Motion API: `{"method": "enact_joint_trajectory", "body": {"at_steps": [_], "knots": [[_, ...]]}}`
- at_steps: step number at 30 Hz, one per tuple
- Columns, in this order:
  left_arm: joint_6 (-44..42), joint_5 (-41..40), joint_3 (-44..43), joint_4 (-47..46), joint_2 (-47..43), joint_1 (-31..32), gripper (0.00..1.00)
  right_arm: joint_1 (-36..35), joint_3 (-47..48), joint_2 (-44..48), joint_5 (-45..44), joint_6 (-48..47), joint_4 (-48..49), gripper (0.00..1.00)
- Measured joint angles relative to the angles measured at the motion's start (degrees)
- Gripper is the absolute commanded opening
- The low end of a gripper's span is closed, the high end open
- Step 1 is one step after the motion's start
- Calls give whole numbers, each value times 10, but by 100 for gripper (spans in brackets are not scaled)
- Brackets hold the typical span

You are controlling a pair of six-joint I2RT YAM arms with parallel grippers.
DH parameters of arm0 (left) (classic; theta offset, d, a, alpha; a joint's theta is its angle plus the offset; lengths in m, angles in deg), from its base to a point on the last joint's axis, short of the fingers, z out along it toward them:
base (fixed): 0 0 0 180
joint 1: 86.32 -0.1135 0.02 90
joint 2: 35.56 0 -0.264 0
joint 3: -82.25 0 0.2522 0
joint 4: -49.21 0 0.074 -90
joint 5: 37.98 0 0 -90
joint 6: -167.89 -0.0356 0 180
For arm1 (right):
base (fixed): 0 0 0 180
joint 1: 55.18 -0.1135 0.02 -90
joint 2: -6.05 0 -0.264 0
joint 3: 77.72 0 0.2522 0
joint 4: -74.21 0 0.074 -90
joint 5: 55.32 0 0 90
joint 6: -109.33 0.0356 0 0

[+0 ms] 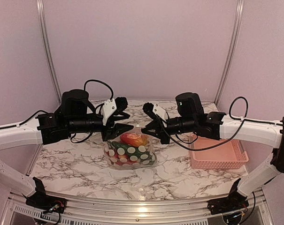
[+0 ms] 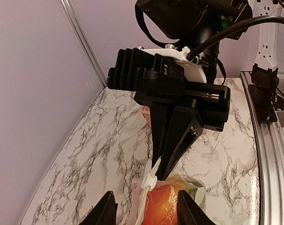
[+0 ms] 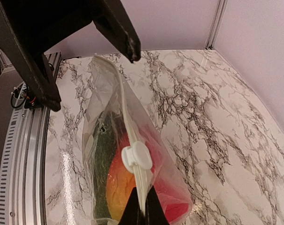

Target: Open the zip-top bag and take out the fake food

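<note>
1. The marbled tabletop (image 1: 76, 168) fills the floor of the booth, with pale walls round it.
2. The left arm (image 1: 19, 136) and the right arm (image 1: 254, 129) reach in from either side. They meet nose to nose over the middle of the tabletop.
3. A pink slotted basket (image 1: 219, 161) sits by the right edge of the tabletop, under the right arm and apart from the bag.
4. The zip-top bag (image 1: 130, 152) stands in the middle of the tabletop, about halfway between the left and right edges. Its bottom rests on the marble and its zip edge is held up between the two grippers.
5. The fake food (image 1: 134, 138) is all inside the bag. An orange-red piece sits at the top, with green and red pieces below it, behind round white dots printed on the bag. From the right wrist I can make out a dark green cucumber (image 3: 102, 159) against the plastic.
6. The right gripper (image 3: 144, 208) is clamped tight on the bag's white zip strip, its two fingers pressed together with the strip running in between them.
7. The left gripper (image 2: 145, 194) stands with its fingers spread. The top of the bag sits in the gap, and neither finger seems to press on it.
8. A small white slider (image 3: 137, 156) sits on the zip strip, just beside the right gripper's fingertips.
</note>
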Motion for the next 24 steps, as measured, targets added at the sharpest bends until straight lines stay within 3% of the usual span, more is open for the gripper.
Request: {"method": "enact_joint_trajectory", "body": {"at_steps": [11, 24], "knots": [[-40, 14, -24, -7, 66, 26, 33, 0, 0, 2, 0, 0, -2, 0], [-71, -14, -46, -6, 85, 28, 32, 0, 0, 4, 0, 1, -5, 0]]}}
